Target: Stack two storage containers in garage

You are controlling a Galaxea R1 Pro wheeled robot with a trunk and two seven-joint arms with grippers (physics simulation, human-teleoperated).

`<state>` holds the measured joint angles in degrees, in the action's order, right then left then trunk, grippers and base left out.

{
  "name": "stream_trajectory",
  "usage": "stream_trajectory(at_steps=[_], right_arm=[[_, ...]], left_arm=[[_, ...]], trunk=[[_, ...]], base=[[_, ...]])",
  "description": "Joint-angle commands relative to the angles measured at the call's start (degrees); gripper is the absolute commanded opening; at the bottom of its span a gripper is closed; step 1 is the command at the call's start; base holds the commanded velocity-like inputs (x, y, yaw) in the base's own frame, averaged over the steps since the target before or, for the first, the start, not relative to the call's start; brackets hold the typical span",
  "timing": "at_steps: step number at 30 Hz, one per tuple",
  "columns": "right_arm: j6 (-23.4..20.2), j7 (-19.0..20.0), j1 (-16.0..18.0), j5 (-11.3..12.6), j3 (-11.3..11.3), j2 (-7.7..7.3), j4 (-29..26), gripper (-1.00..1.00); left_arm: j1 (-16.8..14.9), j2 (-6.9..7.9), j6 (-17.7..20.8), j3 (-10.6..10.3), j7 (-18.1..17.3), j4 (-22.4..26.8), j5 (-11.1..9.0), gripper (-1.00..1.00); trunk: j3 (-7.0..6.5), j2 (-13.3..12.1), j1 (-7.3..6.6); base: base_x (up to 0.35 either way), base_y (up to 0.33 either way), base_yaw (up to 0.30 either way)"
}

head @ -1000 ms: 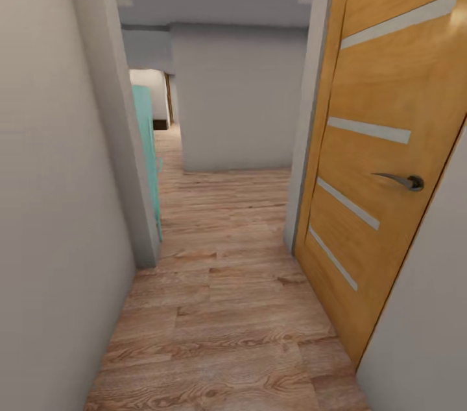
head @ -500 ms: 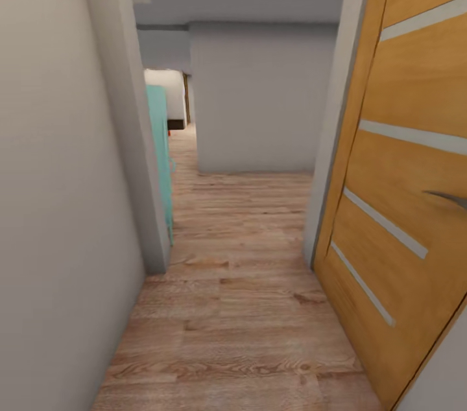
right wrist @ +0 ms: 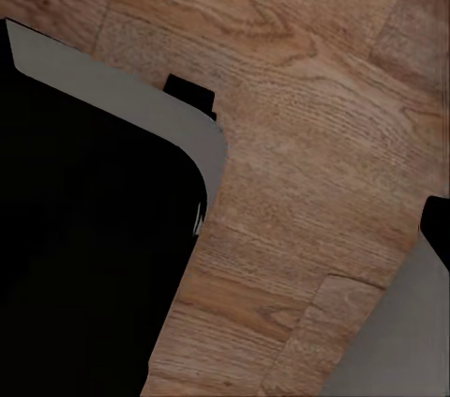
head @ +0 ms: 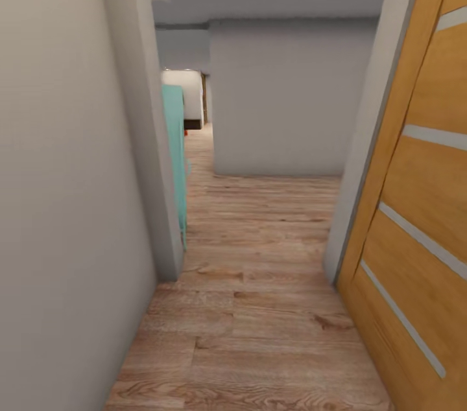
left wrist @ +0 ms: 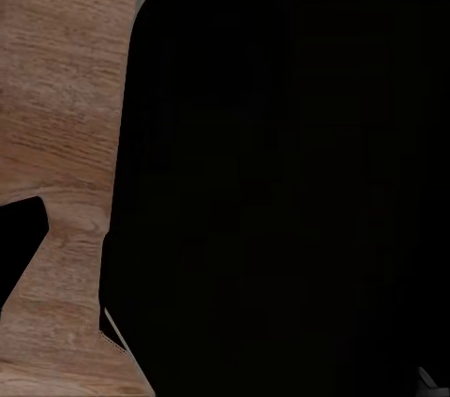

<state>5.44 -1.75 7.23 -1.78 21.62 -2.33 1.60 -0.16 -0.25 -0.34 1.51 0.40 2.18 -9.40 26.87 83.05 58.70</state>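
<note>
Hallway wood floor (head: pixel 259 281), one slatted door (head: pixel 421 203)

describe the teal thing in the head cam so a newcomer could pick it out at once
Start from the narrow hallway with the light wood plank floor and bare grey walls. On its left side a grey wall corner juts out; just past its edge stands a tall, flat teal panel, seen edge-on. It is the only teal surface there; the slatted orange-brown wooden door stands opposite, on the right.

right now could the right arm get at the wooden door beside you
Probably not yet. The wooden door stands close on the robot's right in the head view, but the right wrist camera looks down at the plank floor, so the arm seems lowered.
</note>
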Motion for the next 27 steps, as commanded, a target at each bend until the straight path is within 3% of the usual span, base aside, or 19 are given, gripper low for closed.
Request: stream_trajectory(at_steps=[1, 14, 27], right_arm=[[0.58, -0.18, 0.07, -0.18, 0.19, 0.01, 0.17, 1.0], [1.92, -0.1, 0.07, 0.09, 0.19, 0.16, 0.2, 1.0], [1.8, -0.21, 0.07, 0.72, 0.09, 0.23, 0.18, 1.0]], left_arm=[[-0.02, -0.01, -0.03, 0.12, 0.04, 0.02, -0.35, 1.0], [-0.02, -0.06, 0.12, 0.07, 0.04, 0.02, -0.35, 1.0], [-0.02, -0.07, 0.08, 0.07, 0.04, 0.02, -0.35, 1.0]], trunk=[[0.06, 0.02, 0.03], [0.06, 0.02, 0.03], [0.06, 0.02, 0.03]], base=[[0.323, 0.0, 0.006], [0.323, 0.0, 0.0], [0.323, 0.0, -0.11]])
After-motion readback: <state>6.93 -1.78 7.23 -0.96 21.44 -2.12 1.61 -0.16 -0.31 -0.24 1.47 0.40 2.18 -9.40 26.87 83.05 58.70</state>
